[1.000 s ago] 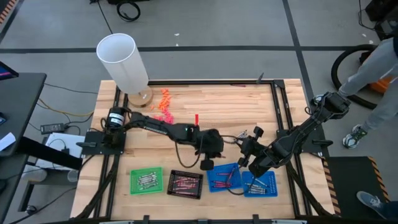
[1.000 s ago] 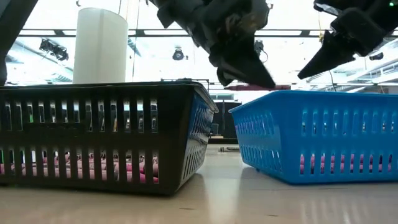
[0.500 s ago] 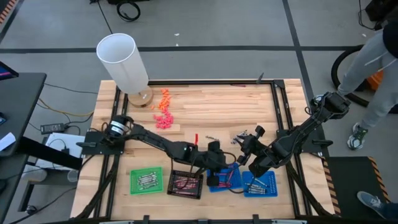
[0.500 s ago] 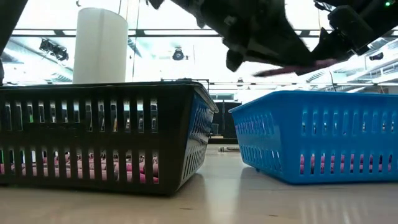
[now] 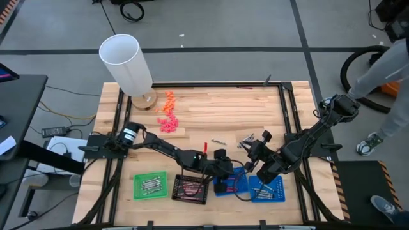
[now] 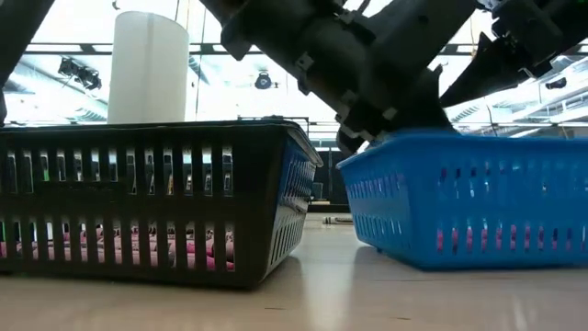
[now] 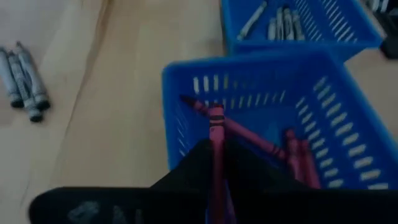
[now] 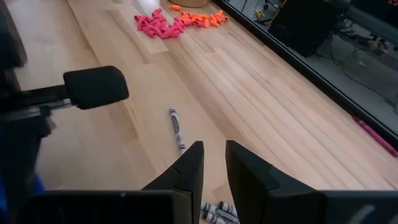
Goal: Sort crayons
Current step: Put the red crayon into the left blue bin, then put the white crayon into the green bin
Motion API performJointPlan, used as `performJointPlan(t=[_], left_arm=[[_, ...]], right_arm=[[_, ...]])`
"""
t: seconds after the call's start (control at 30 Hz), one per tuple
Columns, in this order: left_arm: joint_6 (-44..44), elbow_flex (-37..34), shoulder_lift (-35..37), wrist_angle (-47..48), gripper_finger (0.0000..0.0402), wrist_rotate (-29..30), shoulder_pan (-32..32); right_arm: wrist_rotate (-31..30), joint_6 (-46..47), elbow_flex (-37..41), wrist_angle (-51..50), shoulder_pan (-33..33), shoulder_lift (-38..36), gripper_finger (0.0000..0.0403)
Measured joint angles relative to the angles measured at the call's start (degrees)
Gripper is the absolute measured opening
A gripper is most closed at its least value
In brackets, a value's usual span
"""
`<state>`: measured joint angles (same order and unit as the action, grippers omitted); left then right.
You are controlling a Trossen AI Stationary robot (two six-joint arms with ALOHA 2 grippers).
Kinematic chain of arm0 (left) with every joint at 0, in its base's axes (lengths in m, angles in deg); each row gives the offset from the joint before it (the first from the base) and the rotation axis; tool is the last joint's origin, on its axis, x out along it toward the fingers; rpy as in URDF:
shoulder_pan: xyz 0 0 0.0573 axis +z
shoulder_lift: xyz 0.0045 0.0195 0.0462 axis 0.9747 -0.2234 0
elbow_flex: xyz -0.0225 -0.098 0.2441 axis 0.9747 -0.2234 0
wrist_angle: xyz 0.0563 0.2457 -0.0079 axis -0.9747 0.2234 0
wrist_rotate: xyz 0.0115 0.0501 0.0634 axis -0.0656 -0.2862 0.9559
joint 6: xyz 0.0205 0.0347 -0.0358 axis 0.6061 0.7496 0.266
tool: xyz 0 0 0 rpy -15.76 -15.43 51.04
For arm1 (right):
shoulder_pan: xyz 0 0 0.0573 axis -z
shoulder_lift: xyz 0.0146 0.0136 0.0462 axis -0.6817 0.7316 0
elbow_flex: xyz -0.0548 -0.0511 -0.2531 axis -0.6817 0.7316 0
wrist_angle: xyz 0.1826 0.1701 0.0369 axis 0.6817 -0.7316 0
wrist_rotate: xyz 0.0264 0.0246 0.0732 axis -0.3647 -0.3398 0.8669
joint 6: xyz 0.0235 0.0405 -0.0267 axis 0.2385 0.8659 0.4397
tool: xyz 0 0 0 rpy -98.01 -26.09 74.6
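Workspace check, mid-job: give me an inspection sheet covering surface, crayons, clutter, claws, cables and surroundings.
Surface: wooden table, mostly bare at the far half.
Job's things: red crayon in the left claw; more red ones in the blue tray; grey crayon loose on the wood.
Clutter: orange and pink pieces; white cylinder.
Claws: left claw shut on the crayon above the blue tray; right claw open, empty.
Cables: black cable by the blue trays.
Surroundings: person beside the table.
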<state>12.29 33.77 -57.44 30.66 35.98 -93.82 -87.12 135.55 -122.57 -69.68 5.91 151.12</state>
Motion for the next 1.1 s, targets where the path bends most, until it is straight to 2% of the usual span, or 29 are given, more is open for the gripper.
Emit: performJointPlan(t=[0.17,0.3,0.53,0.73,1.1], left_arm=[[0.7,0.0,0.4,0.7,0.0119,-1.1,0.0],[4.2,0.0,3.8,1.6,0.0148,-1.8,0.5],[13.8,0.0,8.9,9.3,0.0149,-1.3,4.6],[20.2,-0.1,8.9,20.0,0.0144,-1.1,10.7],[34.7,0.0,8.8,21.1,0.0144,-1.1,17.9]], right_arm=[[-0.3,-1.0,0.0,1.3,0.0,0.0,0.0077],[0.4,-2.8,0.0,3.8,-0.2,0.0,0.0077],[0.5,-6.4,-0.1,9.8,-1.9,0.0,0.0077],[0.6,-7.9,-1.3,10.2,-3.5,0.0,0.0077],[-1.6,-7.9,-2.0,10.8,-6.9,0.0,0.0077]])
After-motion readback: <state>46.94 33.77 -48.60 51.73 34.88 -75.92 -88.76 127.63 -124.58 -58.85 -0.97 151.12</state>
